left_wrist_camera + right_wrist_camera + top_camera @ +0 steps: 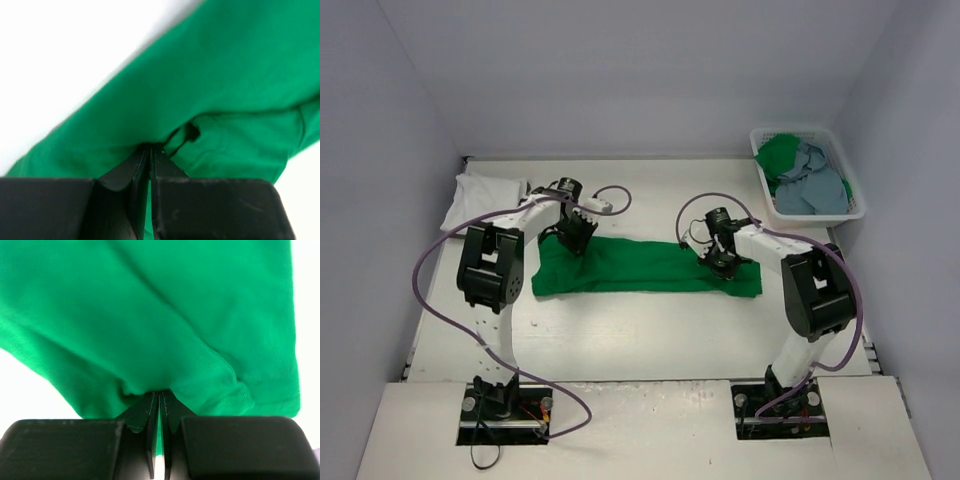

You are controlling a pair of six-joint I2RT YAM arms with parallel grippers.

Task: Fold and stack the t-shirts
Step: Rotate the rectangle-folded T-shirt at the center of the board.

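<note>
Mid-counter (pixel 650 335), just past the arms' elbows: green t-shirt (pixel 640 266) lies flat as a long strip running L–R, doubled lengthwise by the look of it. Left fingers (pixel 574 238) are down at its far-left corner. Right fingers (pixel 718 262) are on its far edge twd the right end. Both pairs are pressed together w/ cloth nipped at the tips. Left wrist view: left fingers (pixel 145 156) meet on a pucker of green. Right wrist view is the same, right fingers (pixel 150 399) w/ fabric bunched into them.

Handling, my read: thin knit, light, totally limp. No stiffness, so it'd sag betw. the two grip pts and drag on the counter if lifted low. Plies can slide apart, and a pinch catching only the top ply would peel the fold open. Best hold = edge/corners, thru all plies, both ends level, strip kept taut.

Farther back, left: white shirt (pixel 485 192), folded, near the far-left corner. Far right: basket (pixel 795 129) w/ a blue-grey shirt (pixel 817 186) heaped beside a green wad (pixel 778 152).

Can't tell:
- How many plies each pinch holds: wrist views are all green + black finger bodies, tips buried.
- Collar, hem and sleeves, which don't read from above.
- White shirt's near edge, partly cut off by the left arm.
- Basket contents, tangled, so count unclear.
</note>
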